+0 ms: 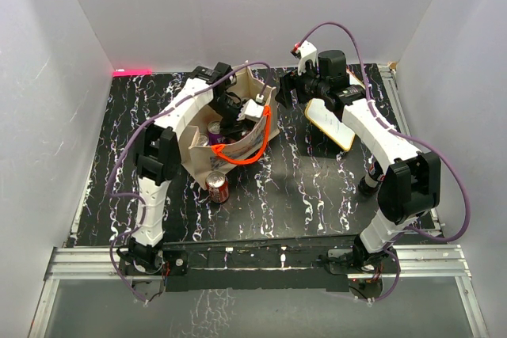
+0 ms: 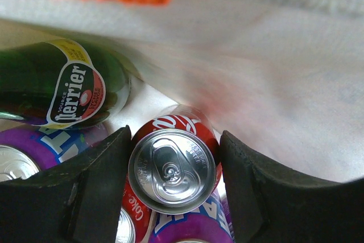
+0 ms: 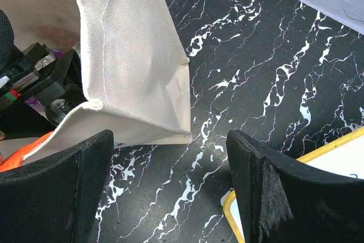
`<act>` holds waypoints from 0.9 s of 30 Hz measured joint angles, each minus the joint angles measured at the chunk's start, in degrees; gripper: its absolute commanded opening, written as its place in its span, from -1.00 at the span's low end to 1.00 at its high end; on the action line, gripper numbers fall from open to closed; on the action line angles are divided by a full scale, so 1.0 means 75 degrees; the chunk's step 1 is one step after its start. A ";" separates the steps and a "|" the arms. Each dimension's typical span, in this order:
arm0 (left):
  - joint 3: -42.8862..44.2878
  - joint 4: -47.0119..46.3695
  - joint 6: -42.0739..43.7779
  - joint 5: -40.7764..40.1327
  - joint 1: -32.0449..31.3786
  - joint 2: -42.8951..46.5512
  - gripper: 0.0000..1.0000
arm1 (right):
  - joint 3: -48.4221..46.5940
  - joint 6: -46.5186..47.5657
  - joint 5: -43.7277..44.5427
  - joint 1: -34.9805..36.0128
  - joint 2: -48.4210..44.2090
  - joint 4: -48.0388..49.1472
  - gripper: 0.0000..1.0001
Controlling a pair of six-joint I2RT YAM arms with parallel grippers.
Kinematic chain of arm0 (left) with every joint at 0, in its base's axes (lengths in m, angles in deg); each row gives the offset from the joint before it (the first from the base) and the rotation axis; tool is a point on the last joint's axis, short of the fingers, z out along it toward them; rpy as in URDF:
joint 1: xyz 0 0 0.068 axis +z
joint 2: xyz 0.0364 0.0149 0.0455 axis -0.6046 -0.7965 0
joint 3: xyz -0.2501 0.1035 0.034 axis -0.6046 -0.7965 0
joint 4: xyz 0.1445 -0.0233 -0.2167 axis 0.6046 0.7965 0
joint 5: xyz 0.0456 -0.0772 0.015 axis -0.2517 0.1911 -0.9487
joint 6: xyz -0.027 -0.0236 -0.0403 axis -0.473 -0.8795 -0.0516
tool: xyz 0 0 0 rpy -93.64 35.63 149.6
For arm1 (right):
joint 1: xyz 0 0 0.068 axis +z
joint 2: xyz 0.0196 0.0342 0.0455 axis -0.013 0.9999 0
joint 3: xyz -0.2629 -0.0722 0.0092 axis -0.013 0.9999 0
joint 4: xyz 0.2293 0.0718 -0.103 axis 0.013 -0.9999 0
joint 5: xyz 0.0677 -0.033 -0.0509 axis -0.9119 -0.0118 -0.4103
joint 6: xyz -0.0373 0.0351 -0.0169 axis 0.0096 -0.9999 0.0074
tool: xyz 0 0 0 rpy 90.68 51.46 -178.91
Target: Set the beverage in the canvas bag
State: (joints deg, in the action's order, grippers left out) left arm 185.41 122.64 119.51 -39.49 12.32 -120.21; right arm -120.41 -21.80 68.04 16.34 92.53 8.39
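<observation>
left end effector point(image 2: 174, 136) clasps cola can point(image 2: 173, 172) inside canvas bag point(image 2: 273, 83).

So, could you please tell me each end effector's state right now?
Left end effector: closed on the red cola can in the canvas bag.
Right end effector: open, empty.

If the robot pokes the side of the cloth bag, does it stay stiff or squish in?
Probably squishes: the canvas bag shows creased, bowed walls, and its orange handle droops. It likely won't slide easily, since a red cola can, a green bottle and purple cans weigh it down.
</observation>
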 measured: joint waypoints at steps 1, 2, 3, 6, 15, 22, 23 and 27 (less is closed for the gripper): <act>-0.0096 -0.0117 -0.0067 0.0032 0.0000 0.0052 -0.73 | 0.0000 0.0000 0.0000 0.0000 0.0000 0.0000 0.67; -0.0236 -0.0277 -0.0166 0.0067 0.0000 0.0128 -0.77 | 0.0000 -0.0003 0.0000 0.0000 0.0000 0.0000 0.67; -0.0414 -0.0466 -0.0283 0.0079 0.0000 0.0236 -0.79 | 0.0000 -0.0003 0.0000 0.0000 0.0000 0.0000 0.67; -0.0772 -0.0909 -0.0574 0.0099 0.0000 0.0443 -0.83 | 0.0000 -0.0003 0.0000 0.0000 0.0000 0.0000 0.67; -0.2052 -0.2567 -0.1539 0.0242 -0.0009 0.1122 -0.92 | 0.0006 -0.0003 0.0000 0.0000 -0.0003 0.0000 0.67; -0.2495 -0.3716 -0.2416 0.0562 -0.0047 0.1239 -0.93 | 0.0047 -0.0006 0.0003 0.0000 -0.0015 0.0003 0.67; -0.2498 -0.3794 -0.2500 0.0574 -0.0058 0.1239 -0.93 | 0.0064 -0.0009 0.0003 0.0000 -0.0015 -0.0003 0.67; -0.2500 -0.4030 -0.2696 0.0536 -0.0064 0.1239 -0.90 | 0.0096 -0.0012 0.0026 0.0000 -0.0015 -0.0015 0.67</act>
State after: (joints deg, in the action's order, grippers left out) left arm 166.66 92.41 99.30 -35.47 11.84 -110.92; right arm -119.69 -21.89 68.23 16.34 92.42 8.29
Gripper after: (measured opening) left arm 0.566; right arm 0.833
